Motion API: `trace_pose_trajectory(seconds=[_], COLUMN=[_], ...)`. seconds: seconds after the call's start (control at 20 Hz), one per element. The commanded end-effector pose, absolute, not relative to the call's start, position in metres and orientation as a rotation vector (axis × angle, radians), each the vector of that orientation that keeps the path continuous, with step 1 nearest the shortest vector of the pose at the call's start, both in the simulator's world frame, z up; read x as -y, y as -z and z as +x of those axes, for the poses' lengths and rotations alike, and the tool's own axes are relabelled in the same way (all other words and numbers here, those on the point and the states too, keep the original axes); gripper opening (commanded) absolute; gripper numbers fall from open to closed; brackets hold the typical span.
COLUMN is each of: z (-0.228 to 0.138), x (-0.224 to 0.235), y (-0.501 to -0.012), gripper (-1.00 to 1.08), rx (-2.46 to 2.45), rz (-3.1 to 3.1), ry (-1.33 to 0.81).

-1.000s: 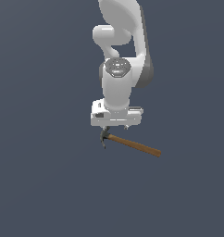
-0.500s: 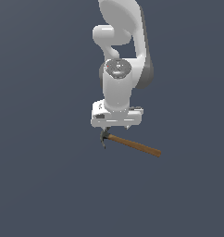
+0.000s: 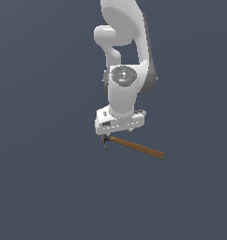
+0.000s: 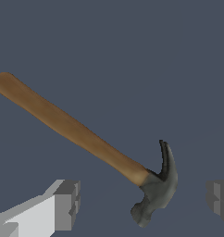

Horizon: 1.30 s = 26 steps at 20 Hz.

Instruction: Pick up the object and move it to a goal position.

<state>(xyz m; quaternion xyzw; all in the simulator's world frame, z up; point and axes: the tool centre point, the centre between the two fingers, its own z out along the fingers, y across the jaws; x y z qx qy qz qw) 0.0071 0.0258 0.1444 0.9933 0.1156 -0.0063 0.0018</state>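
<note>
Exterior view: hand a little lower vs earlier, pincer [image 4: 144, 201] wide astride hammer [image 4: 153, 187] head.

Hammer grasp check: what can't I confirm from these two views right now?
- Exterior view: the end effector fingertips are too small and hidden under the hand; contact with the hammer is unclear.
- Wrist view: one finger is cut by the frame edge.
- The goal position shows in neither view.
</note>
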Motion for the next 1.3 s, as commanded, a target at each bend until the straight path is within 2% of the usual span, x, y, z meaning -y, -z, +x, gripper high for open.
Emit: trace_pose_trajectory(seconds=[0.0, 0.8, 1.25], z=[0.009, 0.019, 0.022], x=[-0.029, -0.061, -0.074], y=[-0.138, -0.089, -0.072], gripper=[1.00, 1.00, 1.00], rx=[-0.465, -1.241, -1.509], rz=[3.101, 2.878, 2.754], ry=[0.021, 0.014, 0.004])
